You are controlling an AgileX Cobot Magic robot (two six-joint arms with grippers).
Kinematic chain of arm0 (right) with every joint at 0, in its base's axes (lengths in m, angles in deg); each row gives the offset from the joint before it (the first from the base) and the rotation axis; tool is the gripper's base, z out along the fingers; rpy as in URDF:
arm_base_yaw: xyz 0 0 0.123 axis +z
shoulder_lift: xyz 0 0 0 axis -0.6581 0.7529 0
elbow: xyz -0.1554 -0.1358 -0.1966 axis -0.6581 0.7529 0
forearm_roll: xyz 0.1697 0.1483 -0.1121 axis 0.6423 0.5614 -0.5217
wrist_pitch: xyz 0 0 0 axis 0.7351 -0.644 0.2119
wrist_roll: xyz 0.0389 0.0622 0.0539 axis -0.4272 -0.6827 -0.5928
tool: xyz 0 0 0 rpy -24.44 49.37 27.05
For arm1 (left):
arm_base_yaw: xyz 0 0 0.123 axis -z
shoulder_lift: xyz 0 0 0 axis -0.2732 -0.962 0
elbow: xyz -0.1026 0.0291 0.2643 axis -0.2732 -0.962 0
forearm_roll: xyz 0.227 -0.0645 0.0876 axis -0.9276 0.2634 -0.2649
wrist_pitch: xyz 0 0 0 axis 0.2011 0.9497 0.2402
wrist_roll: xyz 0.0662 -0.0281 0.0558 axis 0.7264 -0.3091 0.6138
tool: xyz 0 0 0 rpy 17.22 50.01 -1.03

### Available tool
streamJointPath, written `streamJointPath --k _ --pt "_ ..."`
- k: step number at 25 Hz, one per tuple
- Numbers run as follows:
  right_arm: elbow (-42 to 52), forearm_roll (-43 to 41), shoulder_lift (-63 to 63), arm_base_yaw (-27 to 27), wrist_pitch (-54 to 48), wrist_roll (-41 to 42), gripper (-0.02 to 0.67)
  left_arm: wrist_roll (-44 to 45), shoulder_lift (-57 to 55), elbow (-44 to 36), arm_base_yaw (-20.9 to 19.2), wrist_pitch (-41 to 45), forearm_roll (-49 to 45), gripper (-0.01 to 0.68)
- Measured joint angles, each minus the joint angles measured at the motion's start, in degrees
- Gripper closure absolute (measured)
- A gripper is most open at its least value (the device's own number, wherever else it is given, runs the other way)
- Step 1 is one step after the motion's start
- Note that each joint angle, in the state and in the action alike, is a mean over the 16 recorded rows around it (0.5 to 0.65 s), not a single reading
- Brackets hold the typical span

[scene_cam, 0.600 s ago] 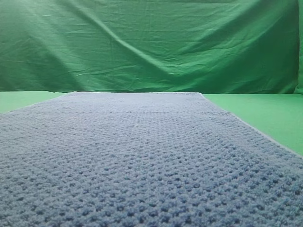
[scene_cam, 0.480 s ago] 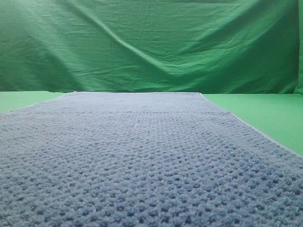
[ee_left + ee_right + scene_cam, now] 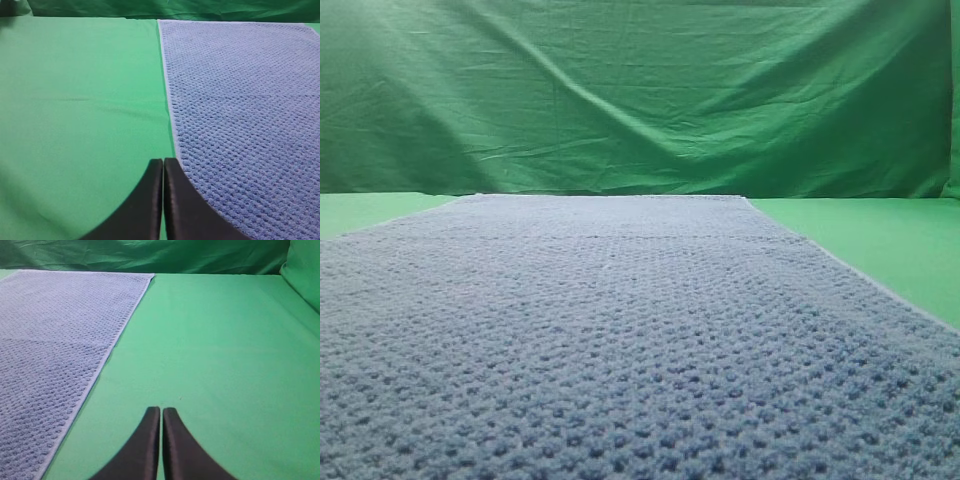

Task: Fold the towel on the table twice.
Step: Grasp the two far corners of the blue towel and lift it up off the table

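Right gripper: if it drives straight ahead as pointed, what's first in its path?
Likely nothing on the table: the shut right gripper points over bare smooth green table; the blue-grey waffle-weave towel lies to its left.

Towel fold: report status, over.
Left end effector shut, empty, beside towel edge. Right end effector shut, empty, over bare table. Towel flat, unfolded. Nothing in the way.

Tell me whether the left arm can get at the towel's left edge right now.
Probably yes. The left gripper sits just beside the towel hem, over bare table, nothing between them, though its jaws are shut and must open first.
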Motion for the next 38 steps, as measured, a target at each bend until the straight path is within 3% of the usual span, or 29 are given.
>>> streamJointPath --k 12,29,38 --pt "0.0 0.8 0.0 0.0 1.2 0.0 0.649 0.0 0.0 0.0 0.0 -1.7 3.4 0.673" --pt "-0.2 4.8 0.0 0.0 15.5 0.0 0.649 -0.4 0.0 0.1 0.0 -23.9 15.0 0.673" --pt "-7.5 5.7 2.9 0.0 16.1 0.9 0.649 -1.1 -1.8 5.6 0.0 -18.0 14.7 0.673"
